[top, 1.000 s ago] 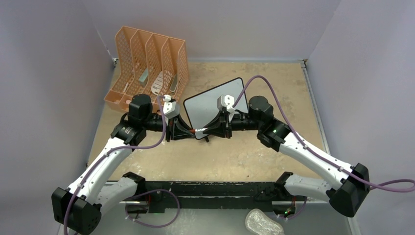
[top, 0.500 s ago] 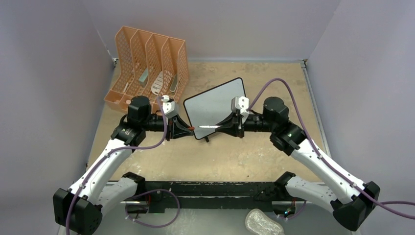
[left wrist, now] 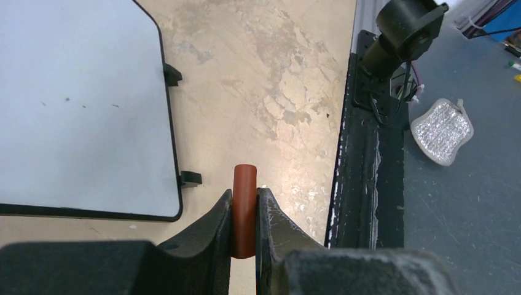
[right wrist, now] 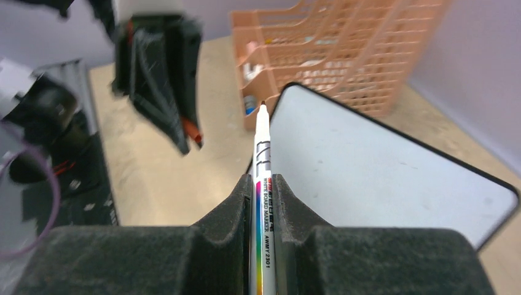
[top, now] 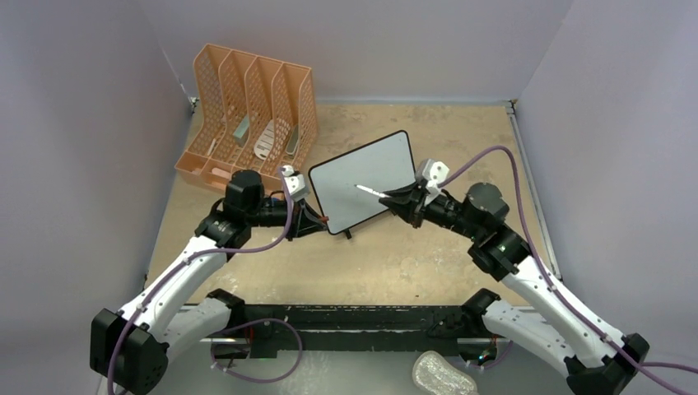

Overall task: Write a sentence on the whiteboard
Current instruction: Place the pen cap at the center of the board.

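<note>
Right pincer [right wrist: 262, 187]: clamped on uncapped marker [right wrist: 262, 144]
Left pincer [left wrist: 244, 212]: clamped on red cap [left wrist: 244, 178]
Whiteboard [top: 342, 197]: unwritten; tip must land lightly next

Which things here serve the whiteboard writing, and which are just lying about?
In use:
- whiteboard, no words on it yet
- white marker, uncapped, clamped in the right gripper
- red cap, clamped in the left gripper

Lying about:
- orange file organizer, far left
- translucent bumpy object, bottom edge of the top view
</note>
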Controlling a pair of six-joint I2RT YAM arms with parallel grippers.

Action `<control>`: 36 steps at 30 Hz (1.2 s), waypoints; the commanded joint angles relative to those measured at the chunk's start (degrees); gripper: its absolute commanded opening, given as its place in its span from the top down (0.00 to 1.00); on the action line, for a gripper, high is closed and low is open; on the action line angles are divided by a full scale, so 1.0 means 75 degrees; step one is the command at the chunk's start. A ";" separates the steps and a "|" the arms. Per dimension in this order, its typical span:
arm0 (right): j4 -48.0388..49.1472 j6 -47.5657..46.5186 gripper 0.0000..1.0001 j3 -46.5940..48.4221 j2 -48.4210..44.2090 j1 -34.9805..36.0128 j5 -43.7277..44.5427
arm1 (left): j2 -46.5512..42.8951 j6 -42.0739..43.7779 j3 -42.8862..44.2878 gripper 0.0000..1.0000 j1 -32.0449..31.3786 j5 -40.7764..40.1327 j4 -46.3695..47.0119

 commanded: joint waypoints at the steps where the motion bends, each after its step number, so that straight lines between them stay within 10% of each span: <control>1: 0.1158 0.0694 1.00 -0.0341 -0.0744 -0.0040 0.2234 | 0.0062 -0.0413 -0.0183 1.00 -0.0740 -0.1561 0.0271; 18: 0.1297 0.0838 1.00 -0.1145 -0.1697 -0.0037 0.5280 | 0.2407 -0.0980 0.0243 1.00 -0.4641 -0.6981 0.0852; 36: 0.1305 0.0781 1.00 -0.1227 -0.1791 -0.0040 0.5371 | 0.5088 -0.1358 0.0862 0.94 -0.5546 -0.8385 0.2092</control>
